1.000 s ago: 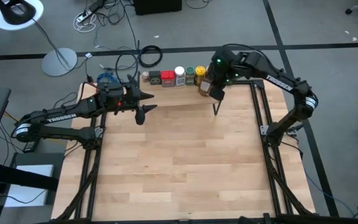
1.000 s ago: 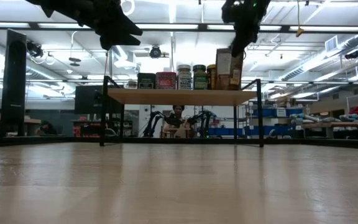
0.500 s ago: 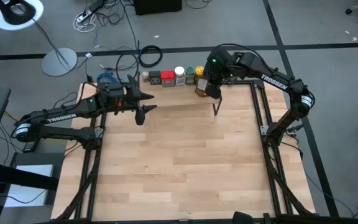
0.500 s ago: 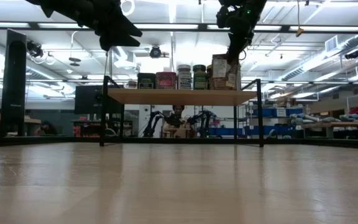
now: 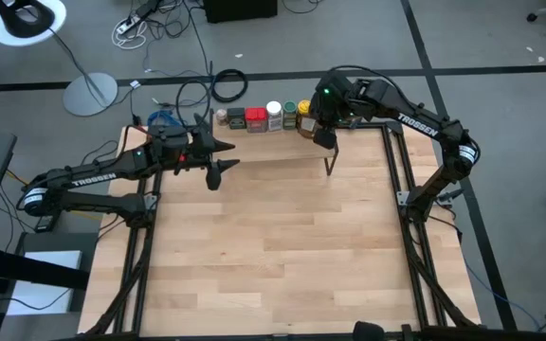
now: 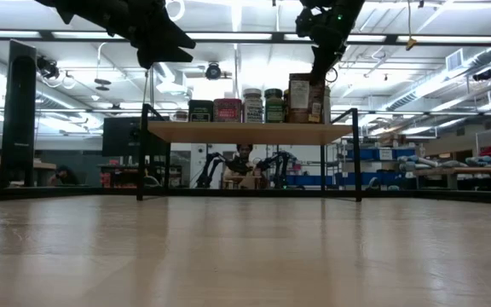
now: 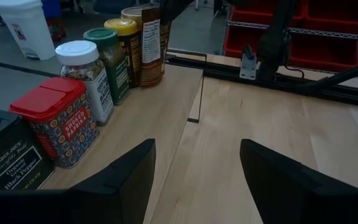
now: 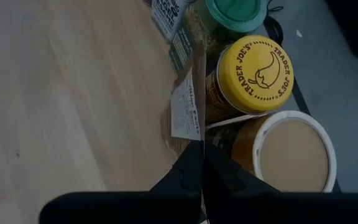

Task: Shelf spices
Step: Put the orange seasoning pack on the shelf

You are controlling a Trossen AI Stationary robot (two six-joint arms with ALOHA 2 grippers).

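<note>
On the shelf [image 6: 245, 132], brown canister [image 6: 300, 97] stands beneath shut right pincer [image 6: 319, 72].

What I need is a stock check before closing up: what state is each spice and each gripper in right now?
Left gripper: open, empty, off the shelf.
Right gripper: shut, right beside the brown canister.
Brown canister: upright, at the shelf's end.
Yellow-lidded jar: upright, lid on.
Green jar: upright, lid on.
White-lidded jar: upright, lid on.
Red tin: upright, closed.
Dark tin: upright, closed.
</note>
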